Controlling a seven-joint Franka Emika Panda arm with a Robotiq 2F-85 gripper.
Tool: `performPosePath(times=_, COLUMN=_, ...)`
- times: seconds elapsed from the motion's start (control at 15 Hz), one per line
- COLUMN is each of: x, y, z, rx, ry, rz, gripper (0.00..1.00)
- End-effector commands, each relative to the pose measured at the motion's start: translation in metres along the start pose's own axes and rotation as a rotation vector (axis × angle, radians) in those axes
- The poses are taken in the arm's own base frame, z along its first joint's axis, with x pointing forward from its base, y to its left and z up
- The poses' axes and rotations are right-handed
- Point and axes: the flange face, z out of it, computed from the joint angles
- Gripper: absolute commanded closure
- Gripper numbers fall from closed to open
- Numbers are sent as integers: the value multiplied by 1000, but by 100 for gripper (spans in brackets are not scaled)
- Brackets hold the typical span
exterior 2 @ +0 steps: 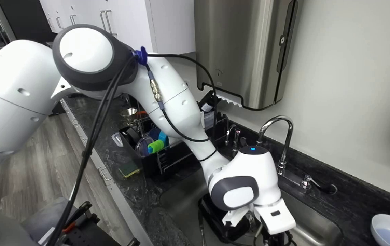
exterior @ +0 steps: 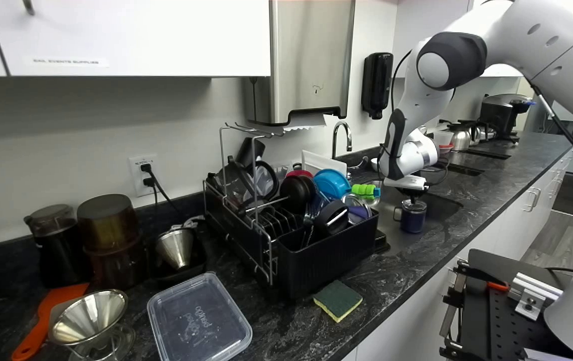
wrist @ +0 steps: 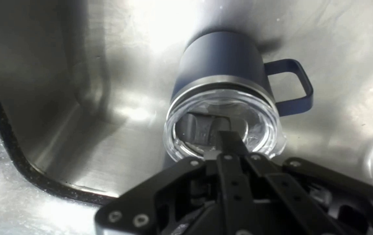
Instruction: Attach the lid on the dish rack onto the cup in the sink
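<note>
Your jaws loom closest in the wrist view, closed tip to tip right over the clear lid (wrist: 235, 121); whether they touch it, you cannot tell. You'll find that lid sitting on top of the blue cup (wrist: 220, 55), though the view does not let you judge whether it is pressed fully down. Your cup stands upright in the sink (wrist: 124, 163), its handle (wrist: 303, 80) pointing right in the wrist view. In both exterior views you can see the dish rack (exterior: 326, 265) on the counter (exterior: 397, 281), beside the sink, with a bright blue dish (exterior: 331, 183) in it. In front of the rack lies a green-and-yellow sponge (exterior: 337, 299).
</note>
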Motion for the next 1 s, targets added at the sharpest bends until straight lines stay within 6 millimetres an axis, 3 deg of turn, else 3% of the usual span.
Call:
performPosePath(times=0.0, x=5, y=-5, z=9, rx=-58, ry=-45, rz=-46, gripper=100)
performPosePath(times=0.93, x=14, y=0, z=24, rx=-44, ry=-86, rz=-74, gripper=100)
